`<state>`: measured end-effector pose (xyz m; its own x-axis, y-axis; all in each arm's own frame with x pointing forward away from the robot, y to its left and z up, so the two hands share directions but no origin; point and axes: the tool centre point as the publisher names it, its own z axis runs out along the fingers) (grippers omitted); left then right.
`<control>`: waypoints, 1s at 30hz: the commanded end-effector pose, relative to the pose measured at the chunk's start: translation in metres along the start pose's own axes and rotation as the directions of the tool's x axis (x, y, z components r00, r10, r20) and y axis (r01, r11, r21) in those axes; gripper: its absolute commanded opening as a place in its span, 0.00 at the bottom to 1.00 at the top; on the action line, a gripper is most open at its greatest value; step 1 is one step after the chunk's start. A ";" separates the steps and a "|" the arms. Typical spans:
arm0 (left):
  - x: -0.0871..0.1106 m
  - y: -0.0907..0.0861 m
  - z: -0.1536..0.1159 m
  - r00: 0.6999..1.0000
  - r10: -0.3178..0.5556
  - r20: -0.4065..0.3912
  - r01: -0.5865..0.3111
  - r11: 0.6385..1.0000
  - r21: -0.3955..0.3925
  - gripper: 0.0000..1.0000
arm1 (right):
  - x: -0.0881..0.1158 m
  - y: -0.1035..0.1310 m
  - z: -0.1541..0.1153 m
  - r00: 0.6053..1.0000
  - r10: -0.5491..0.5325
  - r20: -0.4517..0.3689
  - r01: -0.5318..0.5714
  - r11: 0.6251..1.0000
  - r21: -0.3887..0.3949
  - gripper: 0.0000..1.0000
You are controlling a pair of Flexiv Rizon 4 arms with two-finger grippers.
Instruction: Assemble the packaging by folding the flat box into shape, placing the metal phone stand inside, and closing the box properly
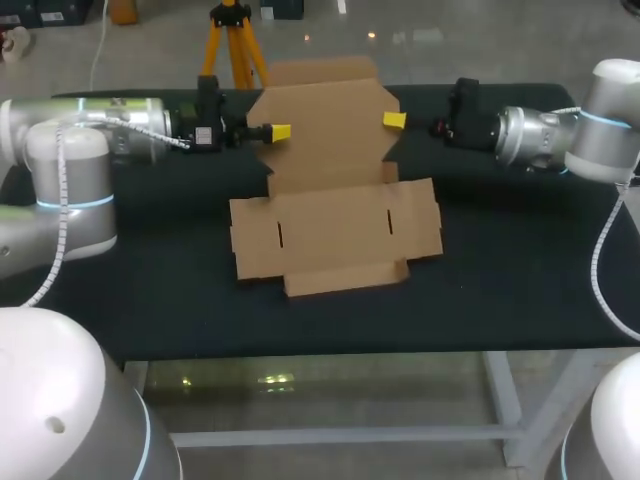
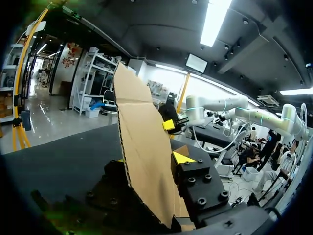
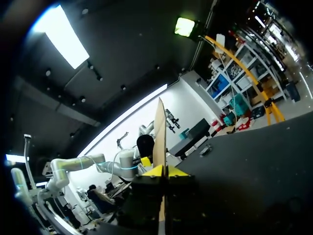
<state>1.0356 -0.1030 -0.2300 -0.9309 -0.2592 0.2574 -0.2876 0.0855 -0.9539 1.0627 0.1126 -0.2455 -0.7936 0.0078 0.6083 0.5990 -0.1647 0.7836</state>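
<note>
**Only the right tool clamps the lid panel, box half raised**

The left tool (image 1: 278, 132) is still closing on the left edge of the far panel (image 1: 325, 125), cardboard between its yellow tips. Over on the other side, the right tool (image 1: 394, 121) is already shut on the right edge. Its wrist view shows the panel edge-on, squeezed tight between the two tips.

That placement on both sides looks deliberate. Once both edges are held level, the panel tilts up along its crease instead of twisting.

Moving outward, the rest of the box (image 1: 335, 235) lies flat on the dark desk (image 1: 520, 280). Its slotted middle panel and near flap are spread toward the near edge, and the side tabs are unfolded. Its weight on the desk probably anchors the fold line.

By my reckoning this is early shaping, with no walls formed yet. The metal phone stand is nowhere in view, so loading and closing are some way off.
</note>
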 end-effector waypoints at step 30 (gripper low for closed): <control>-0.001 0.001 0.013 0.999 0.010 -0.047 -0.010 1.000 0.002 0.00 | 0.003 0.006 0.009 1.000 -0.026 -0.001 0.026 0.999 -0.036 0.00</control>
<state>1.0359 -0.1138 -0.2316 -0.9413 -0.2213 0.2551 -0.2794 0.0860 -0.9563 1.0635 0.1187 -0.2376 -0.8086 0.0177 0.5881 0.5736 -0.1995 0.7945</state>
